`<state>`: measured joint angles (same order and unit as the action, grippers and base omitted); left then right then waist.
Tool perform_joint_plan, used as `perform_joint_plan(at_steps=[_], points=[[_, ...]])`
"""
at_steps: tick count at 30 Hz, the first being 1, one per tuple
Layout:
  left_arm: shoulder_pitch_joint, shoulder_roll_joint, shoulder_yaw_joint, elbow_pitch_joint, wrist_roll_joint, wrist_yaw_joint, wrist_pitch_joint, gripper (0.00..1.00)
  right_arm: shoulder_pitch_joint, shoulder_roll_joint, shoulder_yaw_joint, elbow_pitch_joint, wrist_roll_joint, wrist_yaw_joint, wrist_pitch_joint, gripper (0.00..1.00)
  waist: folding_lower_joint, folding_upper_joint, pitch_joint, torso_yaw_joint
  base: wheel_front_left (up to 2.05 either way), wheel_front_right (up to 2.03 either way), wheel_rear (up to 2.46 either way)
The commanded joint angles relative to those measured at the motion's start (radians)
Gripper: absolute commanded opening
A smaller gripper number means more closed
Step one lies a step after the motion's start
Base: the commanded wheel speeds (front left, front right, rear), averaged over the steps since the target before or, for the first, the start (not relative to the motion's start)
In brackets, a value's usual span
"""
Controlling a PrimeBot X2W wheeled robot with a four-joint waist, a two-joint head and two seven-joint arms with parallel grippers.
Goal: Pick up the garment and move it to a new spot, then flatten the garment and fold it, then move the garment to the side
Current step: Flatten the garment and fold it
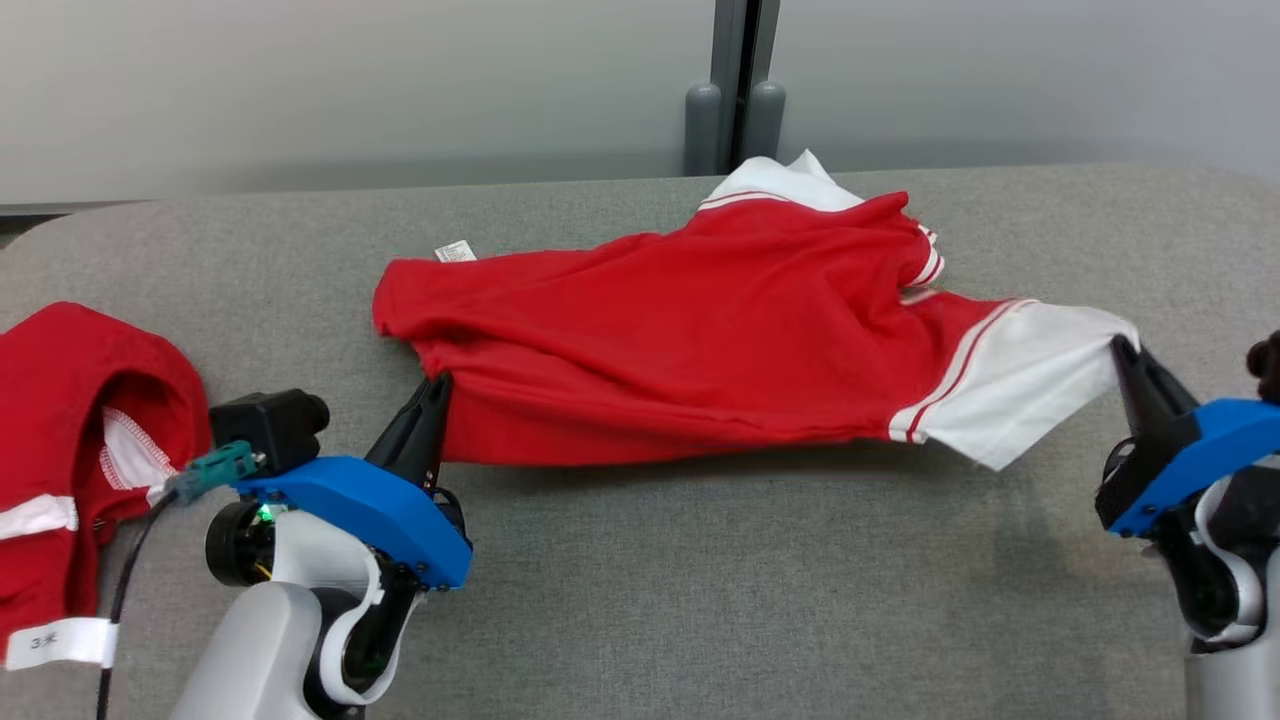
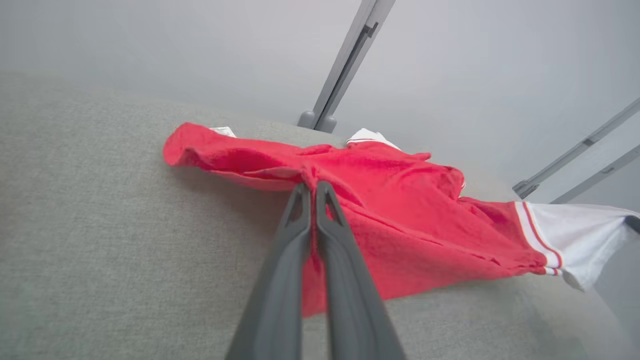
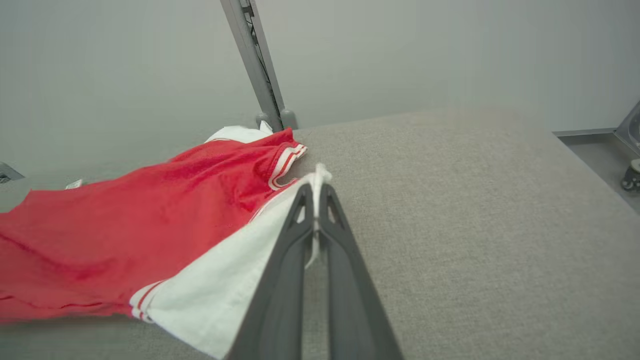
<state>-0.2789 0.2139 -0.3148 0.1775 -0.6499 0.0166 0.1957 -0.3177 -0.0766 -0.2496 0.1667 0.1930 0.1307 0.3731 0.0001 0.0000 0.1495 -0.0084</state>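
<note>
The red garment (image 1: 700,340) hung stretched between the two tools, its long axis running straight from one to the other. Its near edge was lifted clear of the grey table (image 1: 640,600), while the part beyond the fingertips lay rumpled on that surface. The left tool (image 1: 438,385) was clamped shut on the cloth's red end, which spread away to its right and ahead of it. The right tool (image 1: 1122,348) was pinched tight on the white sleeve (image 1: 1030,390), with the cloth lying to its left. Each arm held its own end, so neither was nearer, and a joint carry looked like the next call. A second red garment (image 1: 90,400) lay well apart, outward of the left tool
</note>
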Motion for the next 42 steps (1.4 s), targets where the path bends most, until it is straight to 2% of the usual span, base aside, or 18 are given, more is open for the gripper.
perform_joint_plan(at_steps=[1, 7, 12, 17, 20, 24, 29, 30, 37, 42], points=[[0.021, -0.002, 0.021, -0.047, -0.04, -0.014, 0.006, 0.0, 0.017, -0.01, -0.005, -0.063, 0.028, 0.0, 0.009, 0.0, -0.0001, 0.0, -0.018, -0.001, 0.0, 0.0, 0.0], [0.049, 0.039, 0.075, -0.261, -0.155, -0.036, 0.091, 0.0, 0.033, -0.01, -0.028, -0.364, 0.094, 0.0, 0.058, 0.0, -0.0001, 0.0, -0.047, -0.006, 0.0, 0.0, 0.0], [0.047, 0.09, 0.122, -0.45, -0.249, -0.007, 0.214, 0.0, -0.015, -0.044, -0.04, -0.577, 0.123, 0.0, 0.119, 0.0, -0.0001, 0.0, -0.047, -0.009, 0.0, 0.0, 0.0], [-0.016, 0.115, 0.178, -0.575, -0.357, 0.041, 0.319, 0.0, -0.115, -0.106, -0.067, -0.666, 0.144, 0.0, 0.188, 0.0, -0.0001, 0.0, -0.006, -0.003, 0.0, 0.0, 0.0], [-0.072, 0.122, 0.202, -0.576, -0.394, 0.063, 0.355, 0.0, -0.199, -0.14, -0.074, -0.616, 0.173, 0.0, 0.223, 0.0, -0.0001, 0.0, 0.034, -0.001, 0.0, 0.0, 0.0], [-0.17, 0.118, 0.217, -0.49, -0.401, 0.078, 0.365, 0.0, -0.336, -0.158, -0.047, -0.467, 0.2, 0.0, 0.239, 0.0, -0.0001, 0.0, 0.107, -0.01, 0.0, 0.0, 0.0], [-0.344, 0.121, 0.214, -0.319, -0.345, 0.066, 0.324, 0.0, -0.558, -0.133, 0.011, -0.231, 0.203, 0.0, 0.14, 0.0, -0.0001, 0.0, 0.216, -0.037, 0.0, 0.0, 0.0], [-0.344, 0.121, 0.214, -0.319, -0.345, 0.066, 0.324, 0.0, -0.558, -0.133, 0.011, -0.231, 0.203, 0.0, 0.14, 0.0, -0.0001, 0.0, 0.216, -0.037, 0.0, 0.0, 0.0], [-0.622, 0.121, 0.227, -0.096, -0.249, 0.014, 0.182, 0.0, -0.874, -0.114, 0.105, 0.016, 0.183, 0.0, -0.145, 0.0, -0.0001, 0.0, 0.303, -0.073, 0.0, 0.0, 0.0], [-0.779, 0.115, 0.249, 0.013, -0.204, -0.029, 0.052, 0.0, -1.038, -0.126, 0.162, 0.11, 0.196, 0.0, -0.369, 0.0, -0.0001, 0.0, 0.318, -0.093, 0.0, 0.0, 0.0]])
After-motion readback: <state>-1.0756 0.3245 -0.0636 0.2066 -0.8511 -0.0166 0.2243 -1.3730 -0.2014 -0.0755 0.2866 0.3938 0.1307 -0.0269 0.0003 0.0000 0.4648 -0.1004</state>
